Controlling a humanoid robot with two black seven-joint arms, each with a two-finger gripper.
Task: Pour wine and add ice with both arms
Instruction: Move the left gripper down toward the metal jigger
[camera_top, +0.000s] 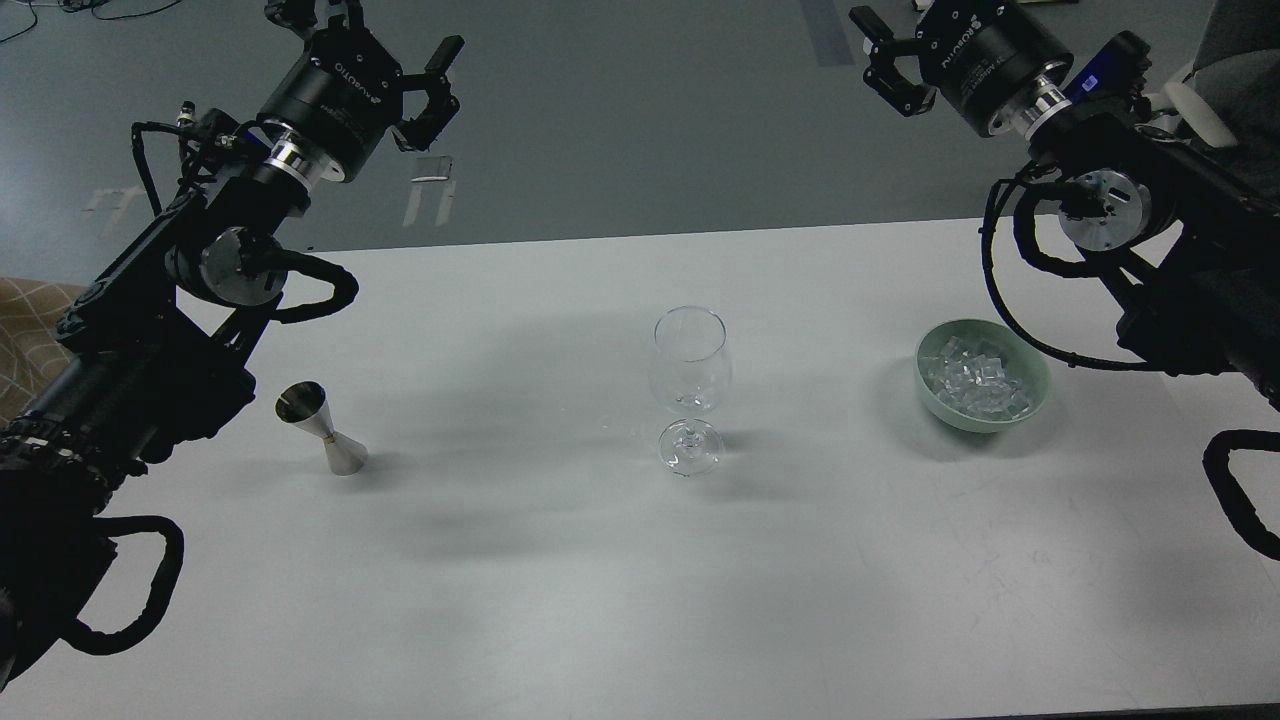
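- The wine, a clear, water-like liquid, could not be made out directly; it was judged to lie inside the small steel hourglass-shaped jigger (322, 428), which stood upright at about 9 o'clock on the white table (560, 600), well apart from everything else.
- The ice (975, 380), a heap of small glassy cubes, filled the pale green round bowl (983, 410) at about 3 o'clock on the table.
- The clear stemmed glass (690, 385) stood upright near the table's centre, between jigger and bowl, and appeared empty.
- The left gripper (395, 60), at the far end of the black jointed left arm (200, 270), hung above the far edge at about 11 o'clock, fingers spread and holding nothing.
- The right gripper (890, 65), ending the black jointed right arm (1130, 210), hung at about 1 o'clock, its fingers likewise parted and empty.
- Step in hand, as judged: the start of the task, neither pouring nor icing yet begun, both grippers well clear of their objects.
- Next move, as judged: the left gripper would need to descend toward 9 o'clock and grasp the jigger at its narrow waist, keeping it level to avoid spilling; the right would need to reach the bowl for a cube.
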